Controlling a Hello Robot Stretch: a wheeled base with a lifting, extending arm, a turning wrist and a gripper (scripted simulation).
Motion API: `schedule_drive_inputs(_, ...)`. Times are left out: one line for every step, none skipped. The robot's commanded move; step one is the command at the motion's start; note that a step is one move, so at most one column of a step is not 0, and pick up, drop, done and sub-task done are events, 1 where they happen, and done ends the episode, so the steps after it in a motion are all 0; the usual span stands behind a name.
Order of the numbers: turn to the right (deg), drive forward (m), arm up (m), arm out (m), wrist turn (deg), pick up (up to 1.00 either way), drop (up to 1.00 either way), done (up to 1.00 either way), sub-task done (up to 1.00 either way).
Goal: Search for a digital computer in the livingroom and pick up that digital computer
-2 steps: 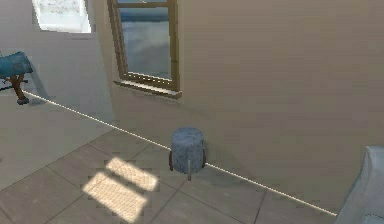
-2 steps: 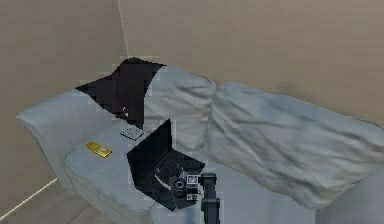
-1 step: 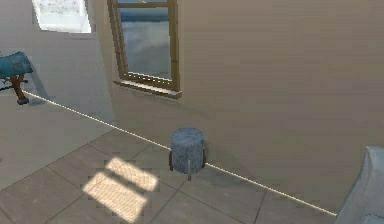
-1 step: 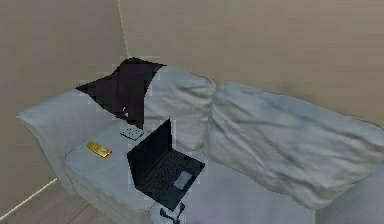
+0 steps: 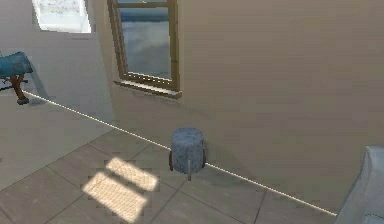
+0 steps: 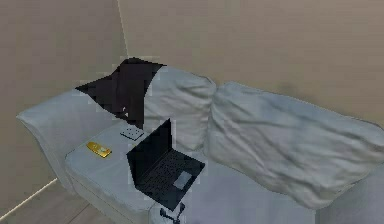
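An open laptop with a dark screen and keyboard sits on the seat of a pale grey-blue sofa in the arm side view, near the seat's front edge. Just below the laptop my own dark gripper shows at the picture's bottom edge.
A black cloth drapes over the sofa's far corner. A small yellow thing and a small white flat thing lie on the seat. In the forward view a grey-blue round stool stands below a window, and a sofa corner shows at right.
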Motion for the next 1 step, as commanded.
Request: schedule_drive_inputs(0.0,0.0,0.1,0.0,0.0,0.0,0.0,0.0,0.0)
